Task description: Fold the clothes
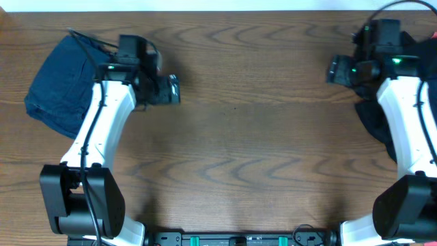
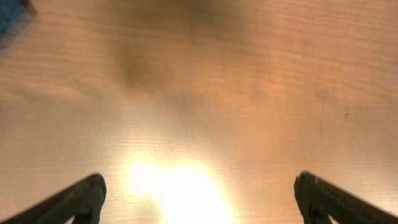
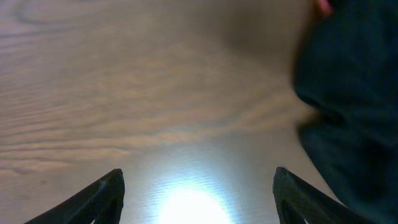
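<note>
A folded blue denim garment (image 1: 60, 82) lies at the far left of the wooden table (image 1: 239, 137); only its corner (image 2: 9, 18) shows in the left wrist view. A dark crumpled garment (image 1: 381, 126) lies at the right edge, partly under the right arm, and fills the right side of the right wrist view (image 3: 354, 93). My left gripper (image 1: 174, 89) is open and empty over bare wood, right of the blue garment; its fingers (image 2: 199, 199) are spread wide. My right gripper (image 1: 334, 70) is open and empty, just left of the dark garment; its fingers (image 3: 199, 193) are spread wide.
Bright glare from the wrist lights sits on the wood between both pairs of fingers. The arm bases (image 1: 82, 198) stand at the front corners. A small pink patch (image 3: 323, 6) shows at the top edge of the dark garment.
</note>
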Robot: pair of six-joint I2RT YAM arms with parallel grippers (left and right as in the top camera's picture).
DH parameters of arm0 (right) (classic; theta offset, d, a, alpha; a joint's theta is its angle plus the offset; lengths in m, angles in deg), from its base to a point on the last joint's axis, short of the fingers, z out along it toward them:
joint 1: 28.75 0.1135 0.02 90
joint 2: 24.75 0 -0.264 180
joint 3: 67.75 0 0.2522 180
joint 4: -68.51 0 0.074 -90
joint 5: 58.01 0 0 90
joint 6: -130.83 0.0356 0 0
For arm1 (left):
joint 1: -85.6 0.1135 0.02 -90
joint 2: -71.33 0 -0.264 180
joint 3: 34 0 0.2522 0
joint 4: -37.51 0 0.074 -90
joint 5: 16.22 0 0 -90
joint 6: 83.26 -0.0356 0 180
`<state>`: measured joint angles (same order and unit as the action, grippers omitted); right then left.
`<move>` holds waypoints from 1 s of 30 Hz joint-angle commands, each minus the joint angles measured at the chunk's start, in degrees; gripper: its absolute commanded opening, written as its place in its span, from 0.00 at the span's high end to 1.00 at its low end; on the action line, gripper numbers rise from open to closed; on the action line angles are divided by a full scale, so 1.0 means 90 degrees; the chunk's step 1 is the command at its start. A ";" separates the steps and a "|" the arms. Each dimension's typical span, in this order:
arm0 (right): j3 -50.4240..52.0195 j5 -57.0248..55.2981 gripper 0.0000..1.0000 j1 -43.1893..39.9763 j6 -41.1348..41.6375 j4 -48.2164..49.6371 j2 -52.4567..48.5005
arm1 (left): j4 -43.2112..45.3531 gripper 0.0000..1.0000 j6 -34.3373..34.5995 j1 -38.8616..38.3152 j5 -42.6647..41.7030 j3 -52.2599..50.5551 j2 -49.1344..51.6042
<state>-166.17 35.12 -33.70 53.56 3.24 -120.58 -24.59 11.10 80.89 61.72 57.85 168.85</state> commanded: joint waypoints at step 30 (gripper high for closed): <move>0.4005 -0.0085 0.01 -0.0318 -0.0087 -0.0583 0.6654 | -0.0556 0.02 0.0503 0.0097 0.0129 -0.3235 -0.6870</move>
<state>-130.72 34.91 -36.49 53.19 0.10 -61.04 -28.94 14.75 81.74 62.40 28.85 107.01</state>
